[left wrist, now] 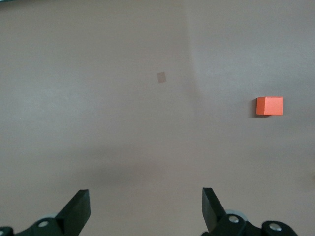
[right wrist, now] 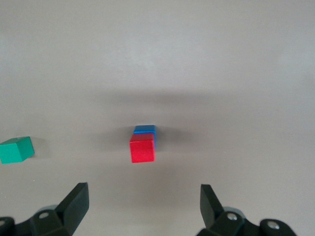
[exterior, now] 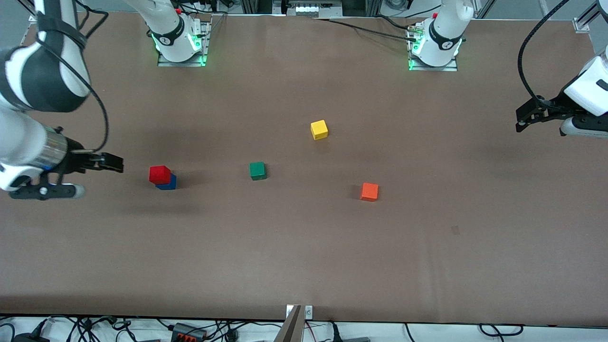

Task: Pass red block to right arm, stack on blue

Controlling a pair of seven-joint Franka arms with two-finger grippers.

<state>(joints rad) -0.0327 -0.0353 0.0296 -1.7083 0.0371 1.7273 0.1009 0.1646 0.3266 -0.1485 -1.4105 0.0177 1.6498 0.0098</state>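
Red block (exterior: 159,174) sits on top of the blue block (exterior: 167,183), slightly offset, toward the right arm's end of the table. Right gripper (exterior: 112,162) hangs beside the stack, jaws wide, empty; block lies straight ahead of its fingers. Green block (exterior: 257,170) mid-table. Left gripper (exterior: 522,118) waits at its own end, jaws wide, empty. Stack looks done.

Your red block (exterior: 159,174) sits stacked on the blue (exterior: 168,183).
Green cube (exterior: 257,170), yellow cube (exterior: 319,129) and orange cube (exterior: 369,191) lie apart; right gripper (exterior: 111,163) and left gripper (exterior: 525,118) hang empty at their table ends.
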